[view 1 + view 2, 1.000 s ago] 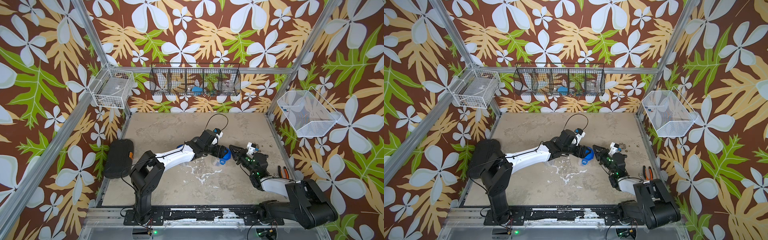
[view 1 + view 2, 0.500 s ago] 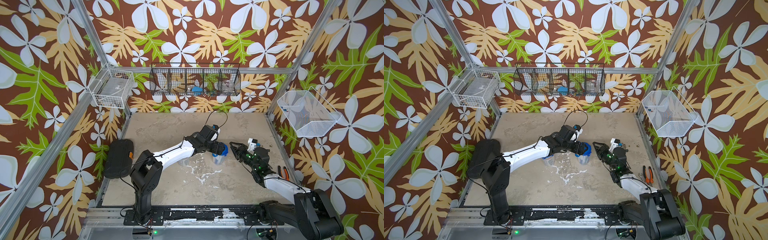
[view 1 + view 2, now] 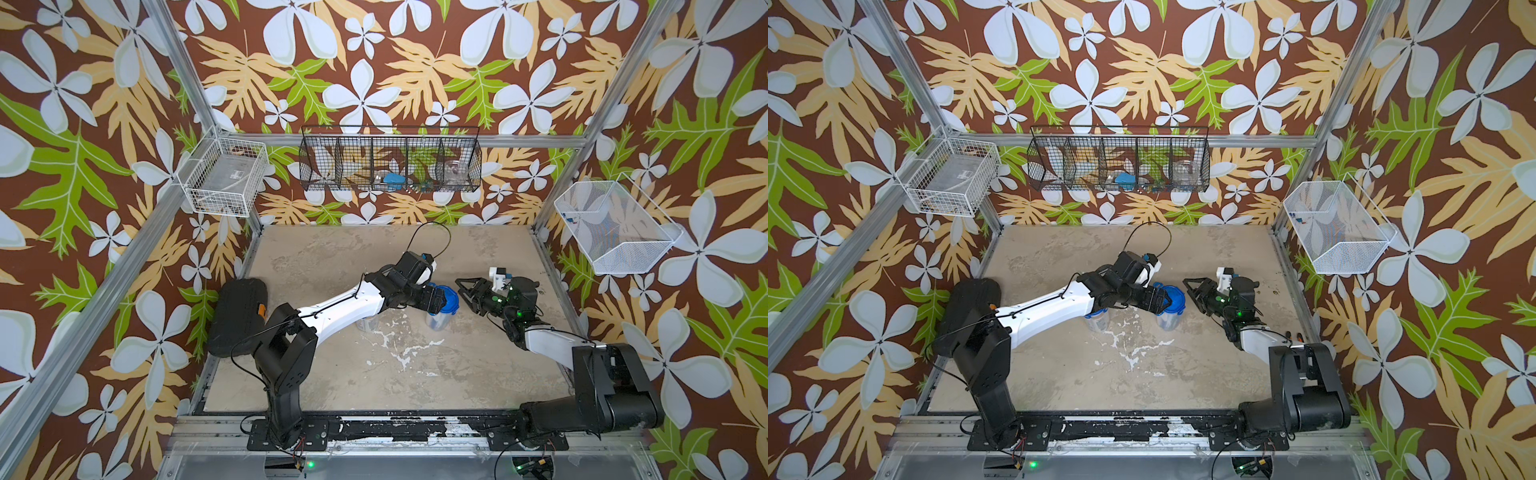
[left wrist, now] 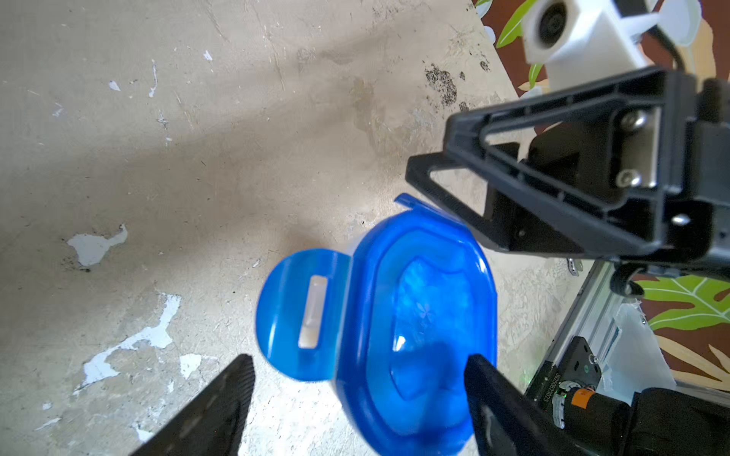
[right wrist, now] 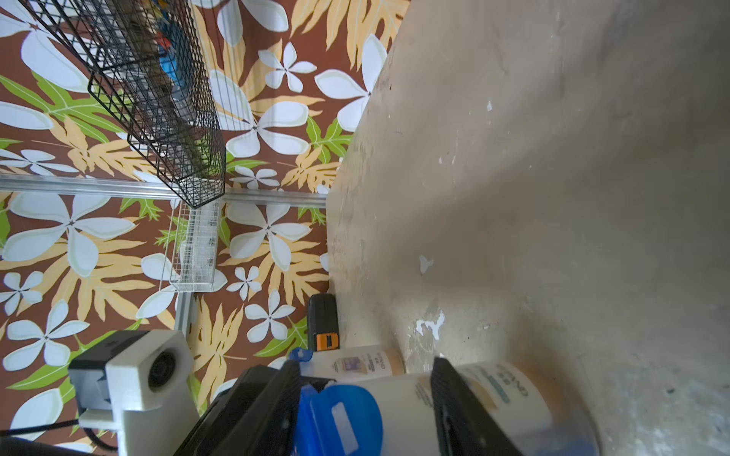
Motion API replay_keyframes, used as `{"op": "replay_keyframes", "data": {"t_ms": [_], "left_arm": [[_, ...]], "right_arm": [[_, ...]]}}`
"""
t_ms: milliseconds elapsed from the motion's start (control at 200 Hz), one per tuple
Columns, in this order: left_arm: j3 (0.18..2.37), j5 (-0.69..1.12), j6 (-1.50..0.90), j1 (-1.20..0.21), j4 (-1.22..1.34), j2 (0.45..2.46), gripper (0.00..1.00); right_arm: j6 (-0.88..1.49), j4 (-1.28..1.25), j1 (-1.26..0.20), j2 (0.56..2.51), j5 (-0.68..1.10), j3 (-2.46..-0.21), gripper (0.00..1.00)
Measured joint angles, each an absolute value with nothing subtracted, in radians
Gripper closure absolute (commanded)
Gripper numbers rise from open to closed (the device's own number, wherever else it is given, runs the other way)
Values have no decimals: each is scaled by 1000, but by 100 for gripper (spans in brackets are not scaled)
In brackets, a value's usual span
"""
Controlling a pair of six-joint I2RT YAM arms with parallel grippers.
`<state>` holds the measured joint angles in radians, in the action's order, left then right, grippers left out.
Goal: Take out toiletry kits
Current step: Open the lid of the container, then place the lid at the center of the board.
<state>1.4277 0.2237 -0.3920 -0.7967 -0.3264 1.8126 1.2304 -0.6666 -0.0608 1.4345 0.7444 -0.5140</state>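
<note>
Toiletry kits [image 5: 403, 406] are not yet out. Through the right wrist camera one shows as white, label-printed containers packed inside a clear jar [image 5: 569, 430] on the table [image 5: 553, 158], capped by a blue lid [image 5: 363, 430]. A second jar [image 5: 363, 365] with similar white contents stands just behind it. The right gripper [image 5: 365, 361] has its jaws parted and empty, with the lid just past their tips; I judge it is lined up to work the lid's latches rather than to carry the jar. From the left wrist camera, the lid fills the lower view with one tab [image 4: 304, 312] flipped outward, which suggests unlatching is under way. The left gripper [image 4: 359, 357] hangs over the lid spread wide, one finger clear of the tab and the other overlapping the lid's rim in the picture. It seems to grasp nothing and is probably poised to lift the lid. The right gripper's black frame reaches in close to the lid's far tab. In both top views the jar stands upright between the two grippers, with the second jar half hidden under the left forearm. A second earlier the right gripper was closed and tight against the lid; it has since backed off slightly and opened, and the left jaws have spread wider.
</note>
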Motion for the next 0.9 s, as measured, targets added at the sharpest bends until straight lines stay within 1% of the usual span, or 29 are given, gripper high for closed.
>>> {"op": "replay_keyframes", "data": {"t_ms": [90,200,335,591,901], "left_arm": [[1434,242,-410,-797,-315,1813,14],[1454,249,-417,-797,-303,1813,14],[1461,250,-417,-797,-297,1814,14],[1452,311,-418,-803,-239,1781,14],[1465,368,-429,-890,-170,1753,13]], "right_arm": [[1231,-654,-60,1415,762,-506,46],[1190,-560,-60,1327,744,-506,45],[1116,-429,-58,1202,673,-505,45],[995,-123,-48,1049,535,-523,46],[888,201,-30,864,407,-490,46]]}}
